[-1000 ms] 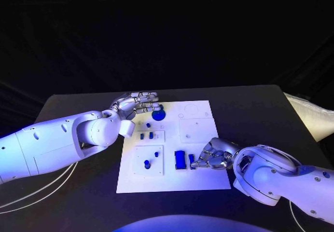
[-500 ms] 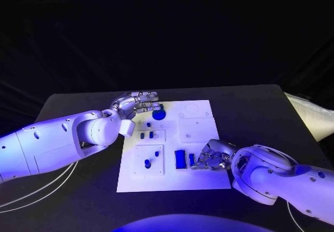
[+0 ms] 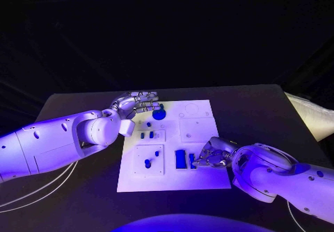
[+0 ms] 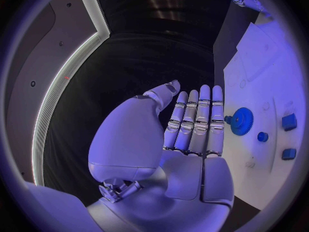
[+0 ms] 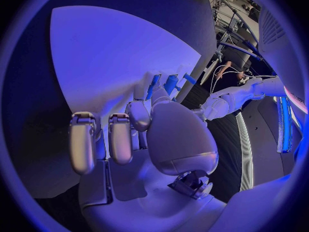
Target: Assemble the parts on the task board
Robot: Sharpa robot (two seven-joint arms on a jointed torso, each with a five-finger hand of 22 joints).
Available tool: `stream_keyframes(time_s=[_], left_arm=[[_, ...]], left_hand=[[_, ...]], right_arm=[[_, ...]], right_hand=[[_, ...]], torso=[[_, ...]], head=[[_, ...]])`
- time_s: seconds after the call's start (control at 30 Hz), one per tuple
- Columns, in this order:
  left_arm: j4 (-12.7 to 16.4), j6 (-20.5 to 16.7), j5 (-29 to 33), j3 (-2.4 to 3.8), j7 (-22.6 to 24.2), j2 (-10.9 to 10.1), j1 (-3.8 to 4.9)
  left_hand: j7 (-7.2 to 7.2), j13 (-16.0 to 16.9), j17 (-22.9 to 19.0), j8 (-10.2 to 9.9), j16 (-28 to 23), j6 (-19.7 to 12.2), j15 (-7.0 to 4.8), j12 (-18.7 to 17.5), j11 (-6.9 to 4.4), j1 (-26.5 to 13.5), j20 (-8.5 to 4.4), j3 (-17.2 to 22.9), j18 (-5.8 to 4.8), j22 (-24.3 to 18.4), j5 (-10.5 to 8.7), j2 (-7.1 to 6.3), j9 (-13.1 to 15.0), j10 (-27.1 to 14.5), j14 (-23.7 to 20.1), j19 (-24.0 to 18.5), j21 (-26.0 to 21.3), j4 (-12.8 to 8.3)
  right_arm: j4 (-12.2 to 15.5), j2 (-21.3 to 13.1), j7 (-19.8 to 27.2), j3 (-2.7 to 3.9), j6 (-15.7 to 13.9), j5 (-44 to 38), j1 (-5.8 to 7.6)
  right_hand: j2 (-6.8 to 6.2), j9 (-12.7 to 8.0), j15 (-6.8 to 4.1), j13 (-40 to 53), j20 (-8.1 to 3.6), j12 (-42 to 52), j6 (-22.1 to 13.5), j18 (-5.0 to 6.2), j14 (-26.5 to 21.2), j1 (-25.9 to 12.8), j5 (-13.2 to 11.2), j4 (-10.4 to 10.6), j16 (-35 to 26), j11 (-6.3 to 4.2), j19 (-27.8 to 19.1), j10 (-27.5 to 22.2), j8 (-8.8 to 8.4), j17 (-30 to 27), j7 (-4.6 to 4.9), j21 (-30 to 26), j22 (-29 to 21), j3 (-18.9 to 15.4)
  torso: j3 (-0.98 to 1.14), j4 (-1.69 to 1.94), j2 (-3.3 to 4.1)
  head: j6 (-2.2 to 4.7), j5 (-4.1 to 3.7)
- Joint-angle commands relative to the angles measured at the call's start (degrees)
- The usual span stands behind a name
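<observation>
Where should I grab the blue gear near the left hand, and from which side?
Take the blue gear by its toothed rim, coming down from above. It lies flat on the task board, so its faces offer little purchase. The left hand hovers just beside it, fingers straight and empty.

The white task board [image 3: 198,181] lies flat on the desk. A round blue gear [image 3: 159,115] sits near its far left corner. Small blue parts [image 3: 146,136] stand in the left panels, and a taller blue block [image 3: 180,159] stands near the middle.
</observation>
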Motion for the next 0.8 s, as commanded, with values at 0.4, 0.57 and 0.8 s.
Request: stream_keyframes(time_s=[0.4, 0.57, 0.8], left_arm=[[-0.85, 1.23, -0.17, 0.02, 0.95, 0.58, -0.45], [-2.17, 1.44, -0.17, 0.01, 2.25, 1.3, -1.09], [-6.8, -0.16, -0.3, 0.03, 5.05, 4.0, -2.01]], left_hand=[[-0.21, -0.06, -0.16, 0.45, -0.44, 0.13, -0.09, 0.35, -0.29, -0.47, 0.05, -0.46, 1.04, -0.43, -0.1, 0.35, -0.03, 0.42, 0.76, 0.52, -0.24, 0.21], [-1.22, 0.03, -0.09, 0.8, -0.65, 0.73, -0.59, 0.86, -1.11, -1.86, -0.02, -2.11, 1.2, -1.65, -0.66, 0.12, 0.03, 2.03, 2.41, 0.71, -0.73, 1.33], [-1.9, -0.1, -0.37, -0.03, -3.77, 1.1, -0.59, -0.67, -1.62, -2.03, -0.05, -3.94, 1.27, -4.25, -1.3, 0.22, -0.09, 4.02, 3.67, 0.29, -2.21, 2.46]], right_arm=[[-2.24, -3.08, 21.0, -0.02, -4.58, 23.93, 4.44], [-8.05, -2.02, 32.64, 0.0, -4.98, 38.84, 7.24], [-21.94, 3.61, 45.26, 0.17, -2.09, 56.94, 9.4]], right_hand=[[0.41, -0.96, 1.36, -10.28, 0.81, -15.8, -5.45, 1.79, 2.07, 1.78, 3.17, -0.4, -6.91, 1.96, -5.8, -7.42, -3.29, -2.56, 2.25, -6.18, -1.33, -2.88], [2.02, -1.6, 2.0, -19.05, 1.36, -27.7, -7.85, 3.9, -0.65, 5.69, 3.45, -2.81, -15.97, 2.83, -12.04, -13.1, -5.0, -12.22, 3.35, -13.79, -10.36, -2.24], [4.08, -4.34, 5.42, -35.96, 4.41, -45.96, -10.78, 7.62, -13.48, 10.43, 3.17, -4.49, -50.57, 6.64, -28.2, -23.68, -8.54, -40.21, 6.63, -40.6, -35.85, -0.71]], torso=[[-0.38, -0.29, -0.96], [-0.78, -0.65, -2.08], [-1.69, -1.23, -4.37]], head=[[1.47, -0.7], [2.89, -1.0], [5.99, -1.01]])
